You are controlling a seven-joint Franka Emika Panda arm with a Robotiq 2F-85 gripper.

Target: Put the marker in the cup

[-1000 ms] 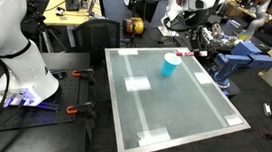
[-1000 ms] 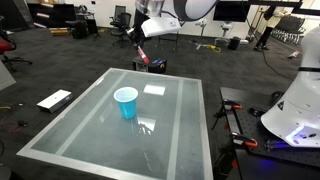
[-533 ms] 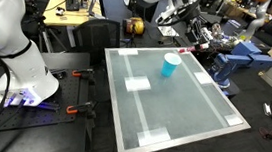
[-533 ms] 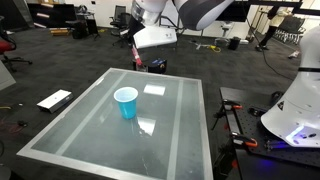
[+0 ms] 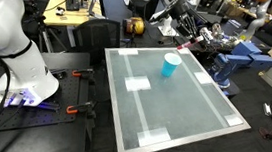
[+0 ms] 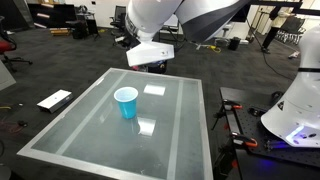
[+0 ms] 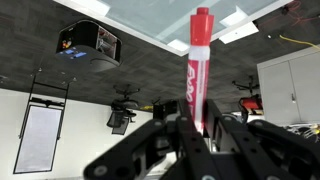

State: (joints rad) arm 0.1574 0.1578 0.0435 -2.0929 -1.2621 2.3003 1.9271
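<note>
In the wrist view my gripper [image 7: 195, 122] is shut on the pink-red marker [image 7: 198, 60], which sticks out straight from between the fingers, its tip toward the glass table's edge. The light-blue cup stands upright on the glass table in both exterior views [image 5: 170, 64] [image 6: 126, 102]. My arm and gripper [image 6: 150, 54] hover above the table's far edge, beyond the cup and apart from it. In an exterior view the gripper [image 5: 173, 25] is behind the cup. The marker itself is visible in only one of the exterior views.
The glass table [image 5: 177, 115] [image 6: 100, 140] has white taped patches. A white robot base [image 5: 18, 45] stands beside it. A blue clamp-like object [image 5: 240, 58] and clutter lie behind. A white board [image 6: 55, 99] lies on the floor; another white robot base [image 6: 298, 105] stands nearby.
My arm has swung and turned its wrist, coming closer over the table's far edge toward the cup, with the marker still held. The cup has not moved.
</note>
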